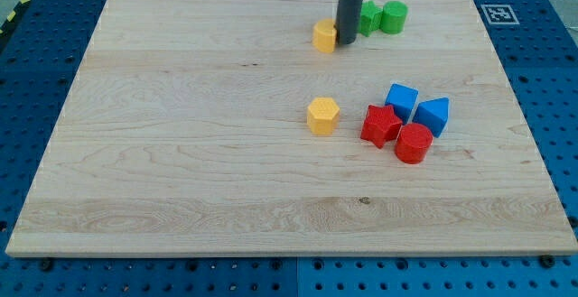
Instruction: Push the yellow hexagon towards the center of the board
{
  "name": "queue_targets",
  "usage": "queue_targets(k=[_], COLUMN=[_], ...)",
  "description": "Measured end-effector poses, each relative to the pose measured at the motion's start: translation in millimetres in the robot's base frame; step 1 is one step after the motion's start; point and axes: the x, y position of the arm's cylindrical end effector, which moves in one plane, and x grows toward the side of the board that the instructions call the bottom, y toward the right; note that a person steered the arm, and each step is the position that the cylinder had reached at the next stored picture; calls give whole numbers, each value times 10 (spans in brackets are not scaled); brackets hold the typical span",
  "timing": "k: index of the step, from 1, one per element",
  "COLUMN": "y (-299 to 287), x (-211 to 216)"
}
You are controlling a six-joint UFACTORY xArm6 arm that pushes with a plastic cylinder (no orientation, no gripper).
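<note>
Tabletop: pale wooden board (181, 153) on a blue pegboard base, seen in the single camera view

Yellow hexagon (322, 116): close to the middle of the board, a little to the view's right of centre, standing alone

My tip (347, 42): near the view's top edge, touching or just beside the right side of a second yellow block (324, 36) whose shape I cannot make out

Hand: none on this arm, only a straight dark rod, so nothing spreads or pinches

Key relation: the hexagon lies well apart from my tip, towards the view's bottom and slightly left; by my judgement a push to centre should start from its right side

Open room: bare board to the left and below the hexagon; the top edge is close behind my tip

Crowding: red star (380, 125), red cylinder (414, 143), blue cube (401, 98) and blue wedge (433, 115) cluster near the hexagon's right, leaving a narrow gap to enter

Behind the rod: green star (368, 17) and green cylinder (394, 16), clear of the likely path
</note>
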Motion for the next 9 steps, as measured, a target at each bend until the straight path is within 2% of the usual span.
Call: queue_targets(k=[1, 3, 4, 5, 6, 8, 9], y=[-407, -828, -724, -115, 109, -458, -472], x=[408, 1275, 1778, 1737, 1574, 1565, 1410])
